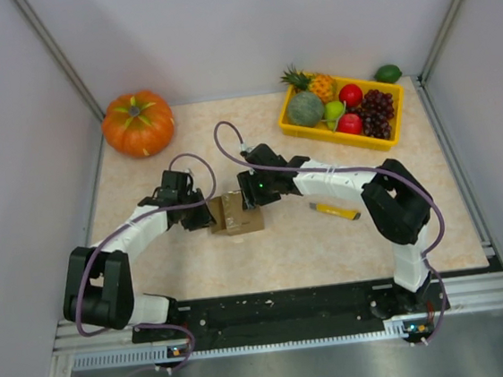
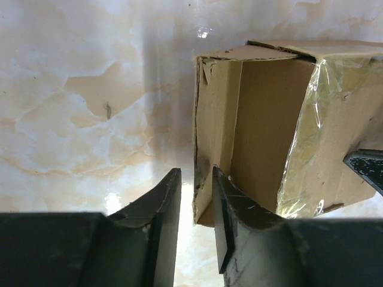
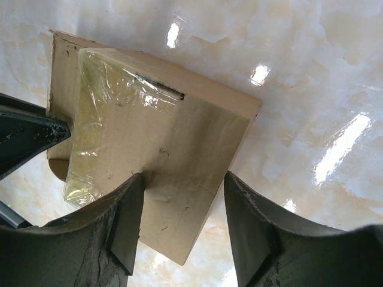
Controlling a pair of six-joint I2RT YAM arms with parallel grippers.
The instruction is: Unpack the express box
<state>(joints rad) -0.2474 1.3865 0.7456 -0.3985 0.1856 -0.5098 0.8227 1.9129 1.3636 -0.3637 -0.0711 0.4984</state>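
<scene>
Fingers (image 2: 230,221) of my left gripper (image 2: 196,230) are open around a flap of the express box (image 1: 237,213) mid-desk, while my right gripper (image 3: 182,224) squeezes its taped sides.

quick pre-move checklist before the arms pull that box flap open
1. Right gripper braces the express box: ok, jaws straddle one of its corners.
2. Left gripper has a flap: cannot tell, the cardboard edge sits between the fingers, but contact is unclear.
3. Clear tape cut: cannot tell, it wrinkles across the box and one end looks opened.
4. Box on the table: ok, it rests between the grippers.
5. Yellow tool out of the way: ok, it lies right of the box.
</scene>
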